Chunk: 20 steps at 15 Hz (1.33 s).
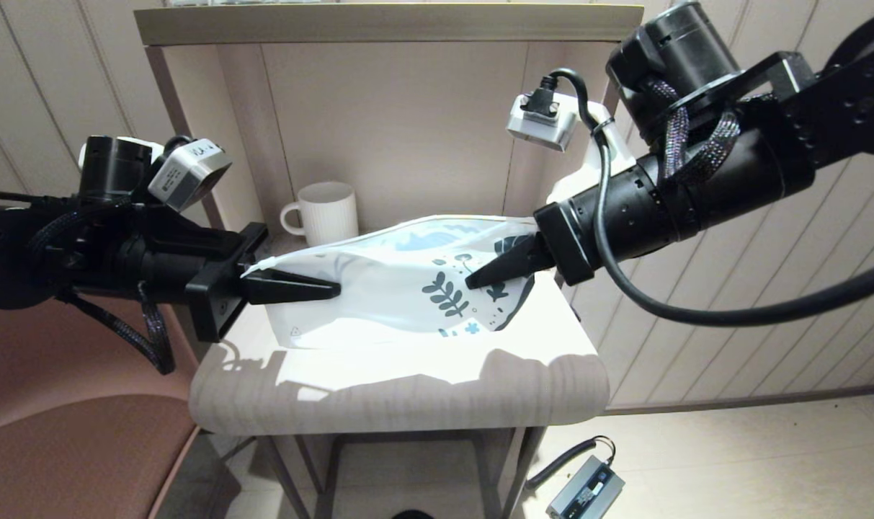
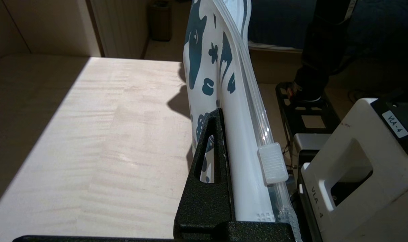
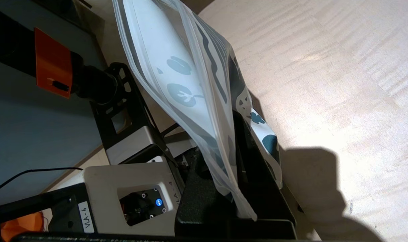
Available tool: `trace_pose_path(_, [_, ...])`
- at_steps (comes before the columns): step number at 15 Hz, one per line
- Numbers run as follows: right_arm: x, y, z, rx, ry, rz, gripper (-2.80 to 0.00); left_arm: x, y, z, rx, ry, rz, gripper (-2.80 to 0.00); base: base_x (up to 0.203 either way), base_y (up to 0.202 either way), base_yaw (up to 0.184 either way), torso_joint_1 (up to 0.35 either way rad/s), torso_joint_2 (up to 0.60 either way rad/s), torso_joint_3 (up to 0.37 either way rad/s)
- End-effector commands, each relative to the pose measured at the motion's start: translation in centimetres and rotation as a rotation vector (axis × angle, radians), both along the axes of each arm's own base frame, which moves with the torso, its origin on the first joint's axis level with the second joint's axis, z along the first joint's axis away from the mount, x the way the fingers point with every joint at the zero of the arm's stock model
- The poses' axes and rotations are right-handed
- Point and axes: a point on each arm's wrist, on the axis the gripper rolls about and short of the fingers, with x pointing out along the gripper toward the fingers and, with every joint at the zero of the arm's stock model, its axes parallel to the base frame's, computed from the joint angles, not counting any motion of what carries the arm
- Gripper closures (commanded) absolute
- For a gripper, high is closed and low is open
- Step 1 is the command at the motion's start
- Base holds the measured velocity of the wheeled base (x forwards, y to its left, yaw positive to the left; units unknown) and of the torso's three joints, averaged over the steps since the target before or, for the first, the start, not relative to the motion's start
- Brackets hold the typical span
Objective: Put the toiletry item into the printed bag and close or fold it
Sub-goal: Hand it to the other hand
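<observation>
Both our grippers are pinching the soft white plastic bag with dark blue leaf prints; left gripper and right gripper are holding it above the pale wooden table; we cannot see the small packet.

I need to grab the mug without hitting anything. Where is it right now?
In the head view the mug stands at the table's back left, against the rear panel, just behind the bag held between the left gripper and right gripper.
</observation>
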Motion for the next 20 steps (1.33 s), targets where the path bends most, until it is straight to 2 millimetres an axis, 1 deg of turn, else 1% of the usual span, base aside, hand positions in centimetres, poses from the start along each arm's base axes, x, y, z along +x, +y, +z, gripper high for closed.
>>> trace_pose_path(1, [-0.01,0.03,-0.09,-0.002,0.006,0.005,0.00,0.03,-0.02,-0.04,-0.004,-0.002,-0.007,0.00,0.000,0.000,0.000,0.000,0.00,0.000])
trace_pose_path(3, [-0.13,0.00,-0.04,-0.003,0.007,0.004,0.00,0.01,-0.01,0.02,-0.004,-0.004,-0.007,0.00,0.000,0.000,0.000,0.000,0.00,0.000])
trace_pose_path(4, [-0.18,-0.05,-0.19,-0.012,0.009,-0.003,-2.11,-0.01,-0.01,0.00,-0.004,-0.002,-0.007,0.00,0.000,0.000,0.000,0.000,0.00,0.000])
trace_pose_path(5, [-0.22,-0.09,-0.53,-0.031,0.001,-0.011,-2.80,-0.01,-0.01,0.00,-0.004,-0.002,-0.007,0.00,0.000,0.000,0.000,0.000,0.00,0.000])
trace_pose_path(6, [-0.23,-0.09,-0.37,-0.033,-0.018,-0.008,0.00,-0.05,0.00,0.01,-0.004,-0.002,-0.007,0.00,0.000,0.000,0.000,0.000,0.00,0.000])
trace_pose_path(10, [0.00,-0.10,-0.48,-0.033,-0.015,-0.010,0.00,-0.04,0.00,0.04,-0.004,-0.004,-0.007,0.00,0.000,0.000,0.000,0.000,0.00,0.000])
trace_pose_path(15, [-0.21,-0.12,-0.35,-0.033,-0.024,-0.003,0.00,-0.08,0.01,0.06,-0.004,-0.005,-0.007,0.00,0.000,0.000,0.000,0.000,0.00,0.000])
trace_pose_path(17, [-0.33,-0.14,-0.69,-0.041,-0.013,-0.003,0.00,-0.13,0.02,0.06,-0.004,-0.005,-0.007,0.00,0.000,0.000,0.000,0.000,0.00,0.000])
trace_pose_path(20, [-0.39,-0.19,-0.33,-0.035,-0.024,-0.006,0.00,-0.17,0.03,0.07,-0.004,-0.005,-0.007,0.00,0.000,0.000,0.000,0.000,0.00,0.000])
